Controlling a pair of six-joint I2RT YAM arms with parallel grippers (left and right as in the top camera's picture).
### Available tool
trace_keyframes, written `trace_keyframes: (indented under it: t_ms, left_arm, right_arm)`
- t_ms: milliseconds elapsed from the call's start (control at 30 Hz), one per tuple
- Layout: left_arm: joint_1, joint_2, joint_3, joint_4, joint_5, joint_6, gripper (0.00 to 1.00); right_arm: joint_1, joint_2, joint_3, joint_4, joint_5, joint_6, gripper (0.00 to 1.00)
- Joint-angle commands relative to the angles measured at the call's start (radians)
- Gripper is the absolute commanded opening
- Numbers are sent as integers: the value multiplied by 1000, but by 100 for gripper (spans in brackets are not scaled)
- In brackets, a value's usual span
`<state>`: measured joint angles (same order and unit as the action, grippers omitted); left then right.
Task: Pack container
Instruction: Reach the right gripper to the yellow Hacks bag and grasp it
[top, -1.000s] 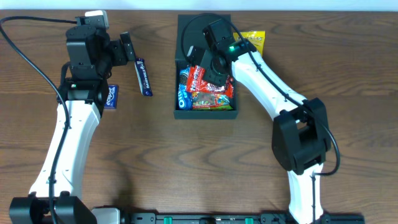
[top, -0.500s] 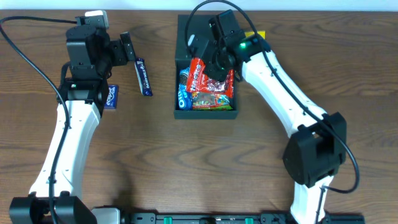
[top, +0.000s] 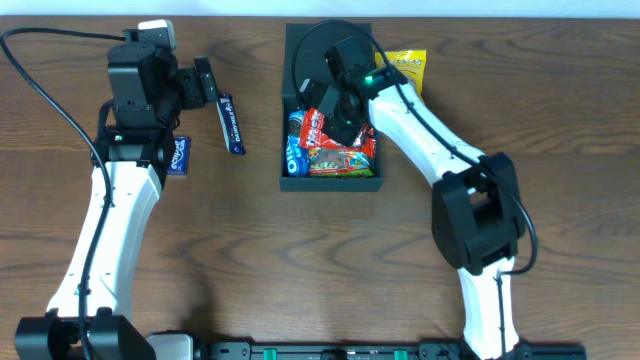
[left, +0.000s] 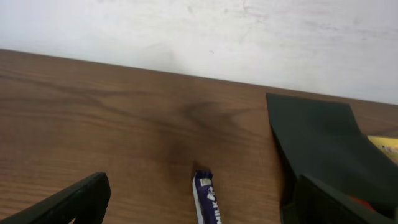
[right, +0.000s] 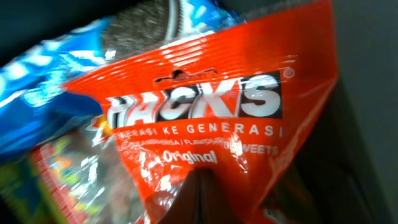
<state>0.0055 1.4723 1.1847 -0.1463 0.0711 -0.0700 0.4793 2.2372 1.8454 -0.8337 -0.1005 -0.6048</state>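
Overhead view: a dark green box (top: 330, 184) sits at the middle back of the worktop (top: 300, 270), its flap lid (left: 317, 140) thrown open toward the wall.
Inside the box: a red packet (right: 205, 118), a blue biscuit packet (top: 293, 152) and a many-coloured packet (top: 340, 160) along the front.
Right gripper (right: 200, 200): down in the box, clenched, with its fingertips together on the lower edge of the red packet.
In the way: the right arm (top: 430, 130) and a black cable (top: 300, 45) cross over the lid and the back of the box and hide that part.
Left gripper (top: 205, 80): released, jaws wide apart, hanging over the far end of a purple chocolate bar (top: 232, 124) that lies left of the box and apart from it.
Other things: a yellow packet (top: 408, 65) lies just beyond the box's right back corner. A small blue packet (top: 180, 156) lies beside the left arm (top: 120, 210), partly hidden by it.
Surface: dark brown wood grain.
Room: a plain white wall (left: 186, 31) stands behind the worktop.
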Motion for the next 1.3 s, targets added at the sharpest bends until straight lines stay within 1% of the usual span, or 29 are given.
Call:
trace_keyframes:
  t_ms: [0,167,300,367,433,533,667,767,833,867,900,967,1033,1100,1167,1233,1267]
  left_arm:
    - [3,-18,19,-8,-4,15,95]
    - [3,-18,19,-13,-4,15,95]
    - [3,-18,19,-15,-4,15,95]
    - [3,-18,19,-15,-4,15,95]
    - [3,-18,19,-15,-4,15,95]
    - [3,-18,19,-15,-4,15,95]
    - [3,-18,19,-15,-4,15,95]
    - [3,-18,19,-15,-4,15,95]
    - [3,-18,19,-15,-4,15,95]
    - [3,-18,19,-15,-4,15,95]
    - [3,-18,19,-15,-4,15,95]
    - [3,-18,19,-15,-4,15,95]
    - [3,-18,19,-15,-4,15,95]
    - [3,-18,19,-15,-4,15,95]
    - [3,-18,19,-15,-4,15,95]
    - [3,-18,19,-15,-4,15,95]
    - [3,-18,19,-15,-4,15,95]
  right_arm:
    - [10,43,4,19,86,66,2]
    - [12,63,4,38,80,66,2]
    - [12,62,4,33,36,66,1]
    - [13,39,5,21,-1,66,1]
    - [13,-22,5,18,-24,66,1]
    - [6,-117,5,68,-23,79,1]
    - [-41,-196,5,198,-15,198,2]
    - [-93,-203,5,266,-12,298,2]
    - [-148,-197,4,287,3,389,2]
    - [-173,-193,4,291,8,427,7]
    - [-203,-187,4,293,12,466,29]
    - [-237,-175,4,291,31,497,51]
    - [-273,-154,4,288,42,524,60]
    - [-291,-128,4,287,45,526,66]
    - [-299,-92,4,285,45,530,69]
    - [-301,-55,4,280,73,531,70]
    - [-301,-26,4,280,113,561,74]
